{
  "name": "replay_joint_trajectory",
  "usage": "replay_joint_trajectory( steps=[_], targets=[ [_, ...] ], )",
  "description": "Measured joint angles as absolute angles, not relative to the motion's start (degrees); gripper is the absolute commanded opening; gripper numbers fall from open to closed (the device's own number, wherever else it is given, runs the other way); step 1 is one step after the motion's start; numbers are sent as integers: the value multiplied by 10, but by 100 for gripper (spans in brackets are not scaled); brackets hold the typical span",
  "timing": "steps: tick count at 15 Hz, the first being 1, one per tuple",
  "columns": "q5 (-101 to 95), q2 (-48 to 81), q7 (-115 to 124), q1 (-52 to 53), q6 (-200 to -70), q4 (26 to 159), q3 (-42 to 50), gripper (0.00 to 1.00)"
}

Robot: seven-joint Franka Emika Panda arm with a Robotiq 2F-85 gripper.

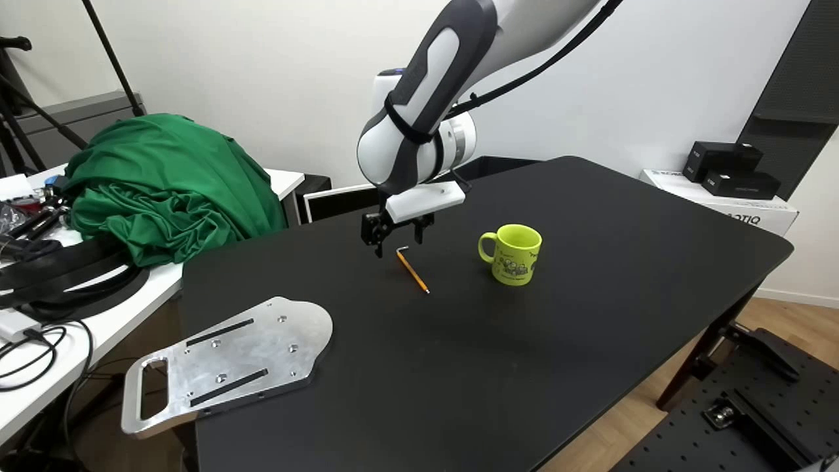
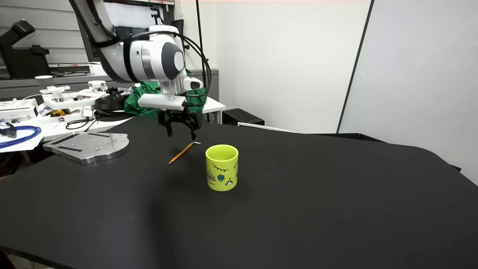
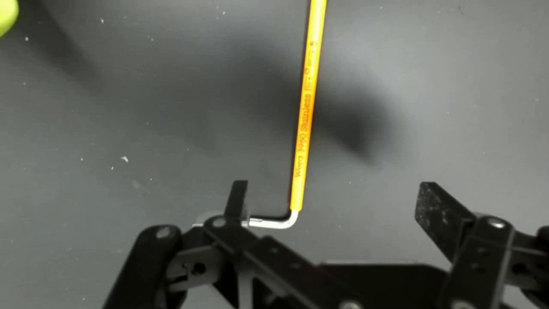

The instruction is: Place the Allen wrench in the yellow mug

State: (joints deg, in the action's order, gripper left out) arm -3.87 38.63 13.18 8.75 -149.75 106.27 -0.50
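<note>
The Allen wrench (image 1: 413, 272) lies flat on the black table, an orange sleeve with a bare silver bent end. It also shows in an exterior view (image 2: 181, 153) and the wrist view (image 3: 306, 116). The yellow mug (image 1: 515, 265) stands upright beside it, handle toward the wrench; it also shows in an exterior view (image 2: 222, 173) and as a sliver in the wrist view (image 3: 6, 15). My gripper (image 3: 334, 183) is open and empty above the table, near the wrench's bent end, in both exterior views (image 1: 398, 246) (image 2: 182, 135). The left finger in the wrist view hides part of the short silver leg.
A flat silver metal plate (image 1: 249, 357) lies at the table (image 1: 590, 341) edge; it also shows in an exterior view (image 2: 91, 146). A white side table with a green cloth (image 1: 170, 183), cables and tools stands beside the black table. A wall rises behind.
</note>
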Motion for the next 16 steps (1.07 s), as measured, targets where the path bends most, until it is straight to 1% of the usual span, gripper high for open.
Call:
replay_joint_trajectory(
  steps=[5,6,7,10,12,16],
  targets=[
    [-29,409,138,98,-1497,1055,-2,100],
    [-26,412,139,99,-1497,1054,-2,75],
    [-23,415,141,100,-1498,1052,-1,74],
    [-22,421,147,105,-1498,1049,2,51],
    [-21,424,148,108,-1498,1048,4,39],
    [-16,426,149,109,-1498,1043,4,11]
  ],
)
